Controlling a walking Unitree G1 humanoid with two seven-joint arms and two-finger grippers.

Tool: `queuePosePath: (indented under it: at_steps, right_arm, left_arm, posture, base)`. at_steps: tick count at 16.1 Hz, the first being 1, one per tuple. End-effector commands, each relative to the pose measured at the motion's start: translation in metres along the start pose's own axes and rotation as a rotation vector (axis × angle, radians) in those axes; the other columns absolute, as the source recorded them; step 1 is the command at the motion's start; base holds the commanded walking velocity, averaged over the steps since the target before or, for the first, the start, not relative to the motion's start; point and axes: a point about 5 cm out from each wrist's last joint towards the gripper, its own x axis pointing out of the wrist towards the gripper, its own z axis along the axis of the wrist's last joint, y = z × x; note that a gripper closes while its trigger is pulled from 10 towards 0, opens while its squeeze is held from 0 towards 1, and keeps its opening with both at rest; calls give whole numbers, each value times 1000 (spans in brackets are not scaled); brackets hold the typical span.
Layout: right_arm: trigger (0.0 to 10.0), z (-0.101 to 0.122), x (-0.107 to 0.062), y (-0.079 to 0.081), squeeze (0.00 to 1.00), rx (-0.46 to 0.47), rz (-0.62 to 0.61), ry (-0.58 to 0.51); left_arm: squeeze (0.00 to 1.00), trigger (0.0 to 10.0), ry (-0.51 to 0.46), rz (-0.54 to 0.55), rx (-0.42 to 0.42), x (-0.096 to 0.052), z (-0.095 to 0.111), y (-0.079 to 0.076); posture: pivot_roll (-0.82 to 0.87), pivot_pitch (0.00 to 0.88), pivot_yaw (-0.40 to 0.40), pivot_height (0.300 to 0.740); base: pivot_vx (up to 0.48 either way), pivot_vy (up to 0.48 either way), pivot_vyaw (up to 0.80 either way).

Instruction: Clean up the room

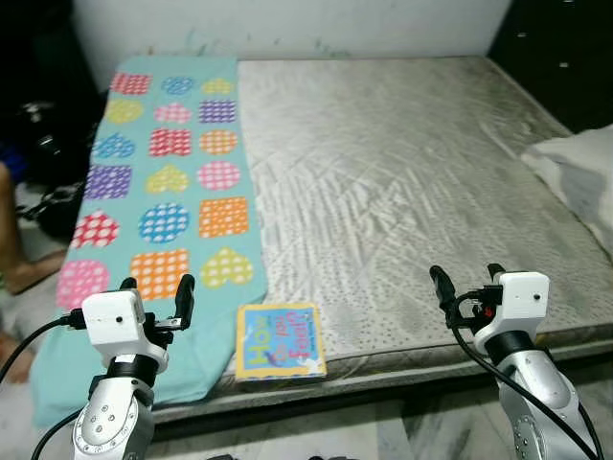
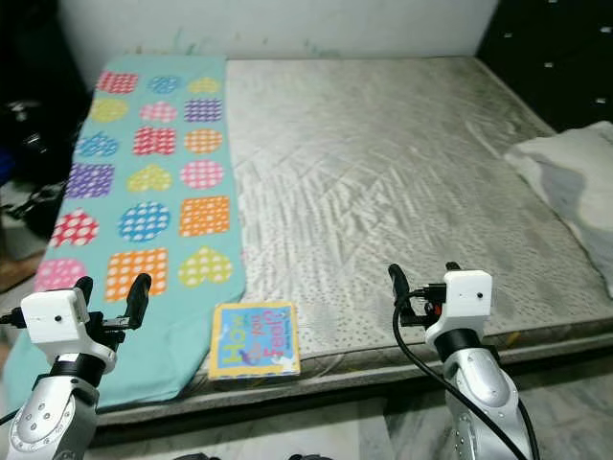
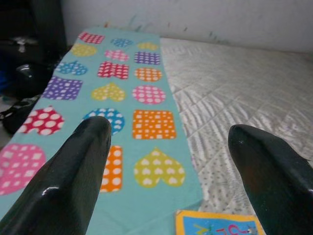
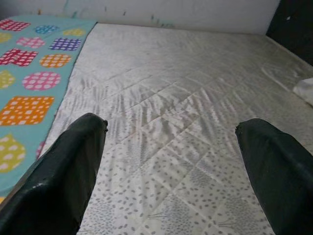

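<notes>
A small square picture book (image 1: 280, 341) with a blue and yellow cover lies flat at the near edge of the mattress (image 1: 412, 182). A teal blanket (image 1: 168, 201) printed with dotted hearts, circles and squares covers the mattress's left strip; the book's left edge rests on it. My left gripper (image 1: 156, 292) hovers open above the blanket's near end, left of the book. Over the mattress's near right edge, my right gripper (image 1: 467, 280) is held open. Both are empty. The book's top corner (image 3: 217, 225) peeks in below the left fingers (image 3: 73, 181).
A white pillow or bundle (image 1: 579, 172) lies on the mattress's right side. Dark clutter (image 1: 43, 144) and a person's bare leg (image 1: 14, 249) are on the floor at the left. A white wall (image 1: 287, 24) runs behind the bed. Pale tiled floor (image 1: 316, 436) lies below the near edge.
</notes>
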Motion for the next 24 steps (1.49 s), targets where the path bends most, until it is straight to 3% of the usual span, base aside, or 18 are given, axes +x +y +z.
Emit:
queuePosePath:
  at_steps: [1, 6, 19, 24]
  right_arm:
    - [10000, 1, 0, 0, 0, 3, -14, 7]
    - [10000, -1, -3, 6, 0, 10, 6, 20]
    - [10000, 4, 6, 10, 0, -14, 45, 0]
    - [10000, 5, 11, 10, 0, -27, 52, -3]
  left_arm:
    - [0, 10000, 15, 14, 0, 0, -1, 2]
    - [0, 10000, 24, 11, -13, -2, 0, -1]
    - [0, 10000, 16, 24, -14, 2, 0, -4]
    - [0, 10000, 2, 9, -18, 2, 3, -5]
  posture:
    - [-17, 181, -40, 740]
    - [-21, 203, -45, 736]
    - [-26, 189, -49, 617]
    - [-25, 188, -54, 617]
  base:
    - [0, 0, 0]
    - [0, 0, 0]
    - [0, 0, 0]
    - [0, 0, 0]
